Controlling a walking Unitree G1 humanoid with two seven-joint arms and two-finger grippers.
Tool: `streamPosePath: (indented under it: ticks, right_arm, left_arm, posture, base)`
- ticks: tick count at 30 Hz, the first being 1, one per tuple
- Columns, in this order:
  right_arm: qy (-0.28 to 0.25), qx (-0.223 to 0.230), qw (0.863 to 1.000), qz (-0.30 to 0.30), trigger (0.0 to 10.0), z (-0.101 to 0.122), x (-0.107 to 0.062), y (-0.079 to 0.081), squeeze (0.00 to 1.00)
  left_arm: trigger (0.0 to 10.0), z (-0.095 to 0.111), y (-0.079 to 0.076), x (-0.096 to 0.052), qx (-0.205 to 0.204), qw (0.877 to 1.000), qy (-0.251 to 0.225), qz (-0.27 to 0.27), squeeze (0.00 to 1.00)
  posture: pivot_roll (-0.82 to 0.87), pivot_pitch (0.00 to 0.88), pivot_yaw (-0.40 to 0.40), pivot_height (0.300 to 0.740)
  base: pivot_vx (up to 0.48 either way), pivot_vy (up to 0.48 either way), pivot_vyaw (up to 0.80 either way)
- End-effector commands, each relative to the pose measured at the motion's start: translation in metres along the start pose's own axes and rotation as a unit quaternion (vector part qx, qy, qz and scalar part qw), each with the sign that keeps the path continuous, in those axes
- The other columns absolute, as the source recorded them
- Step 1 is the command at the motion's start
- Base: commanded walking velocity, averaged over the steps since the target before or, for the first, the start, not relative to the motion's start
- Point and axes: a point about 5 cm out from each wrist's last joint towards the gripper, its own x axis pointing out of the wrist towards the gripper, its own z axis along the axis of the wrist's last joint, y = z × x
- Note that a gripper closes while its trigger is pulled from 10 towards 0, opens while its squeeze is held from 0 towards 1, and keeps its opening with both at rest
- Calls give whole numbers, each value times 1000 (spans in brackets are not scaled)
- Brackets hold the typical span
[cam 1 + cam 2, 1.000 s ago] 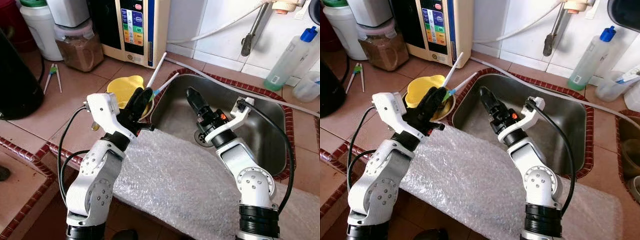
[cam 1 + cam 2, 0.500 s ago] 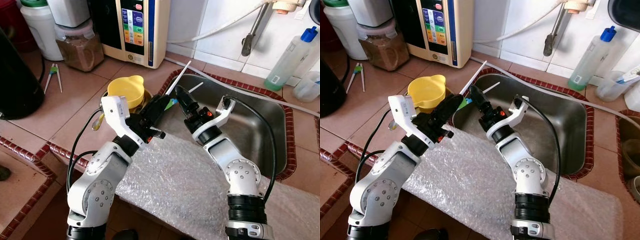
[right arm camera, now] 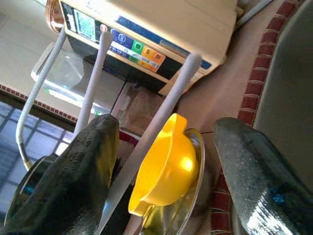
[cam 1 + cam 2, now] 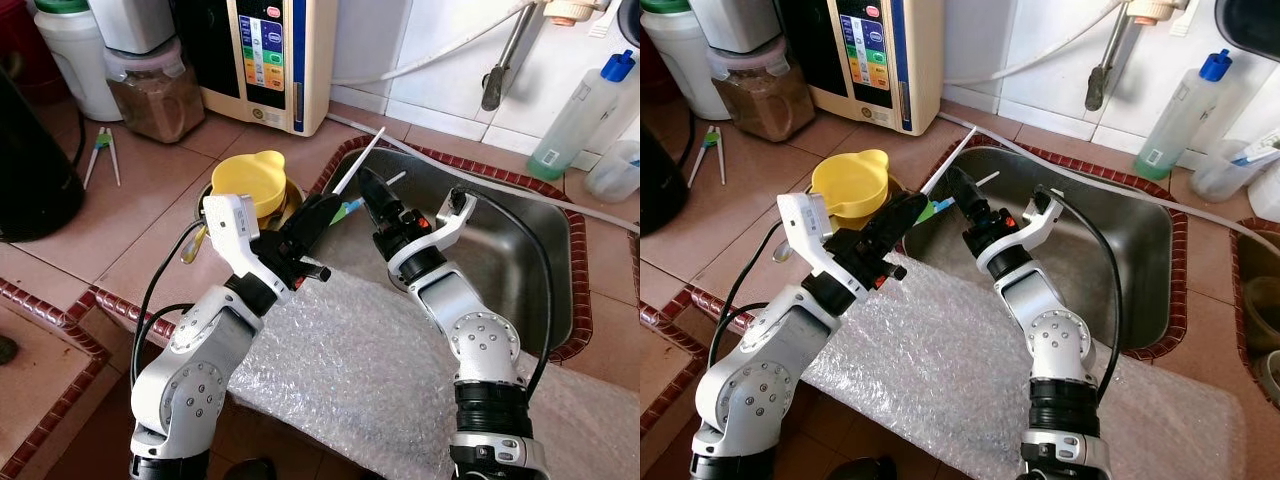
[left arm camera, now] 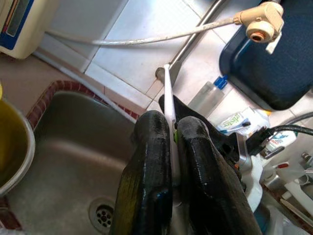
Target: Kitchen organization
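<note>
My left gripper (image 4: 318, 207) is shut on a thin white stick (image 4: 358, 160) that juts up and away over the far-left corner of the steel sink (image 4: 510, 250). A green-blue piece (image 4: 346, 208) shows just beyond its fingertips. The left wrist view has the stick (image 5: 167, 93) pinched between the left gripper (image 5: 172, 122) fingers. My right gripper (image 4: 368, 186) is open and reaches in from the sink side, its fingers either side of the stick (image 3: 161, 132). The yellow cup (image 4: 250, 180) sits in a metal bowl (image 4: 292, 196) on the counter, left of the sink.
Bubble wrap (image 4: 350, 360) covers the counter's front edge below both arms. At the back stand a cream appliance with buttons (image 4: 270, 55), a jar of brown powder (image 4: 155, 90) and a white jug (image 4: 75, 55). A blue-capped bottle (image 4: 580, 110) stands at the right.
My left gripper has carried the white stick from beside the yellow cup right to the sink's corner. My right gripper has come from above the drain to straddle the stick.
</note>
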Motion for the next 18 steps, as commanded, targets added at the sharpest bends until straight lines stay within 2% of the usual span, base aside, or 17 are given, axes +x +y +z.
streamPosePath:
  ticks: [1,13,18]
  right_arm:
    - [-5,18,1000,-3,0,-4,3,0,0]
    - [10,41,999,1,0,-12,2,1,0]
    - [7,43,999,5,0,-8,3,2,0]
  left_arm:
    - [0,5,-8,0,3,1000,-7,-17,0]
    - [0,8,-4,-3,12,1000,-5,-8,0]
    - [0,7,-4,-4,14,1000,-3,-7,0]
  posture:
    - [67,141,-34,740]
    - [75,153,-32,740]
    - [77,151,-31,740]
  base:
    - [0,0,0]
    - [0,0,0]
    - [0,0,0]
